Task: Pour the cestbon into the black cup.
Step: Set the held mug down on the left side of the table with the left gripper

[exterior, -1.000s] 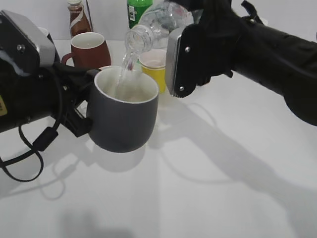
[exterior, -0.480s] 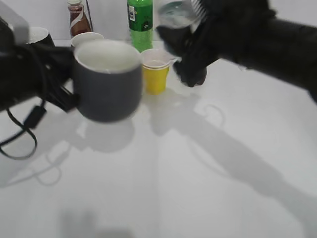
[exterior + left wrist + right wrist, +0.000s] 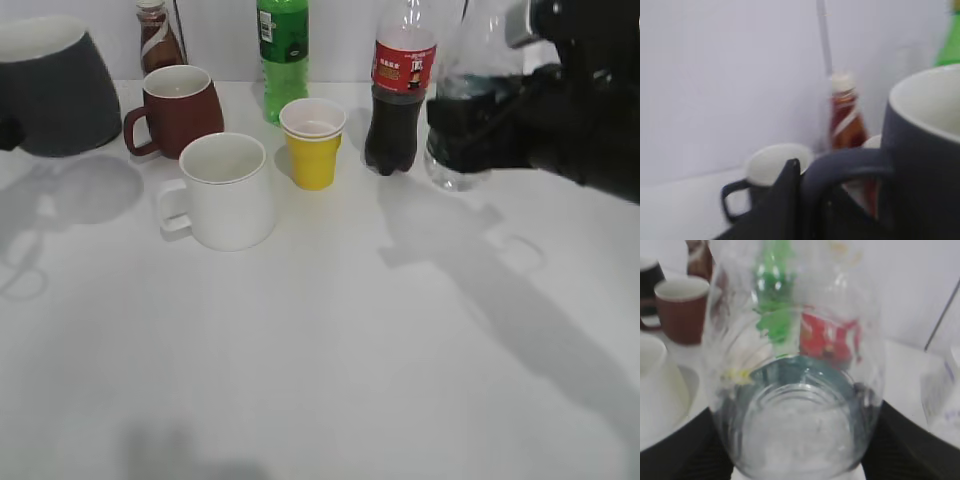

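The black cup is at the far left, upright and held off the table. My left gripper is shut on its loop handle; in the exterior view the gripper is almost wholly past the left edge. The cestbon is upright at the right, beside the cola bottle, its base well off the table. My right gripper is shut round its lower body. In the right wrist view the clear bottle fills the frame, with black fingers on either side.
A white mug, a brown mug, a yellow paper cup, a green bottle and a brown sauce bottle stand along the back. A small glossy black mug stands behind the black cup.
The pouring has stopped. The cestbon has swung upright and moved right, next to the cola bottle. The black cup has moved left and back, uncovering the white mug.
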Robot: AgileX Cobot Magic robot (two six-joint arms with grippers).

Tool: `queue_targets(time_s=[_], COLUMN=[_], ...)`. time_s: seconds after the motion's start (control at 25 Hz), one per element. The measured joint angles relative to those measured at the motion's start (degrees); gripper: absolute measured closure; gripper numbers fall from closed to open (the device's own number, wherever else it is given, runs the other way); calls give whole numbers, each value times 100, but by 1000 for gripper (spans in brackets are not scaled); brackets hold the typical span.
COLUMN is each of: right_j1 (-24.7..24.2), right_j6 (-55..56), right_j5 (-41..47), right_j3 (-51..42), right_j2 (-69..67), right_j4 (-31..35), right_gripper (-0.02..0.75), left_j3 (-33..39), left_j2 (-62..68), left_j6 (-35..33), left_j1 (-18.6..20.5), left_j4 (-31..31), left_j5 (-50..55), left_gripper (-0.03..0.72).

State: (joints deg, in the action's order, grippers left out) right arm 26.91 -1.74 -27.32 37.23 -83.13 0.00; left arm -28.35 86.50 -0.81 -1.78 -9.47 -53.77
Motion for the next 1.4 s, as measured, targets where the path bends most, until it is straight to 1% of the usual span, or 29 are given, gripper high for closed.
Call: queue_targets(time_s=[0.08,0.16,0.28,0.44,0.72,0.8,0.96,1.04,1.16,1.4], right_j1=[-13,-13,-13,-13,-13,-13,-13,-13,-13,-13], right_j6=[25,101,174,174,174,174,174,174,255,293], right_j5=[0,0,0,-2,-7,-7,-7,-7,-7,-151], right_j3=[-147,-244,-293,-299,-299,-299,-299,-299,-299,-299], right_j2=[0,0,0,0,0,0,0,0,0,-290], right_j4=[0,-70,-65,-65,-65,-65,-65,-65,-65,-48], right_gripper=[264,264,264,264,264,264,264,264,264,264], left_j3=[0,-4,-4,-6,-52,-9,150,245,446,958], left_j2=[452,967,1633,2289,2563,2563,2563,2543,2406,2022], left_j6=[-20,-86,-137,-168,-146,-143,-128,-128,-122,-122], left_j1=[202,293,314,314,314,314,314,314,314,314], left_j4=[2,2,7,-10,-10,-53,-152,-154,-154,-154], left_j5=[-392,-770,-1098,-1129,-1441,-1494,-1519,-1565,-1576,-1558], left_gripper=[654,654,654,654,648,621,502,465,445,436])
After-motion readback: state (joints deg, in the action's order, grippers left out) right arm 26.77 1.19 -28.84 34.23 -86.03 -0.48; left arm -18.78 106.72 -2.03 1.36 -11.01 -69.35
